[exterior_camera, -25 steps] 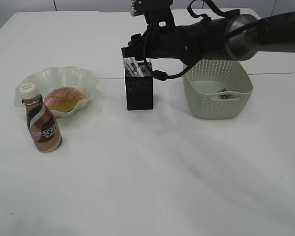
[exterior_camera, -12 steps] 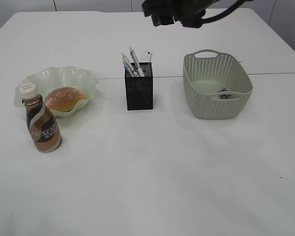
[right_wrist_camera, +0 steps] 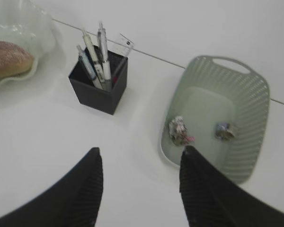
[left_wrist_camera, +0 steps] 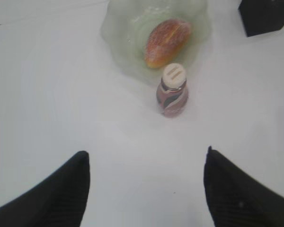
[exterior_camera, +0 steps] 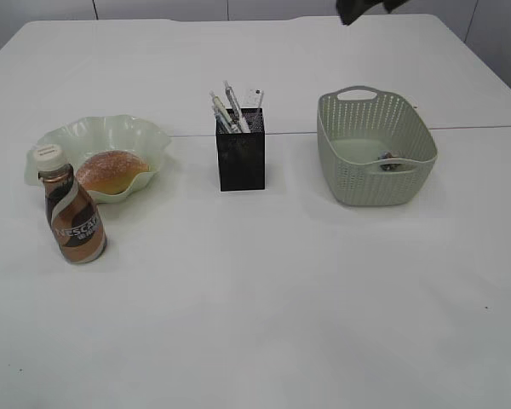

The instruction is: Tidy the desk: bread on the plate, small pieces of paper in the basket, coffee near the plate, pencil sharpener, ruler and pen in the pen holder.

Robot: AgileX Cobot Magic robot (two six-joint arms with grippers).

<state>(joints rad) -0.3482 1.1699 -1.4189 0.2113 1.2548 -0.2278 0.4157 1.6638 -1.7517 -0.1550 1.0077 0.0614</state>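
Observation:
The bread [exterior_camera: 111, 170] lies in the ruffled green plate [exterior_camera: 150, 135]. The coffee [exterior_camera: 72, 219] stands upright just in front of the plate. The black pen holder [exterior_camera: 240, 160] holds pens [right_wrist_camera: 102, 52] and the clear ruler [right_wrist_camera: 124, 51]. Two small pieces of paper [right_wrist_camera: 179, 129] lie in the basket [exterior_camera: 370, 179]. The pencil sharpener is out of view. My left gripper [left_wrist_camera: 146, 153] hangs open and empty above the desk [exterior_camera: 272, 290], short of the coffee [left_wrist_camera: 173, 92]. My right gripper [right_wrist_camera: 142, 149] is open and empty, high between pen holder and basket.
A thin seam [exterior_camera: 468, 128] crosses the desk behind the objects. Only a dark bit of the right arm [exterior_camera: 362, 8] shows at the exterior view's top edge. White tabletop fills the front half of the view.
The right arm has pulled up and to the right, away from the pen holder, almost leaving the exterior view. The objects on the desk have not moved.

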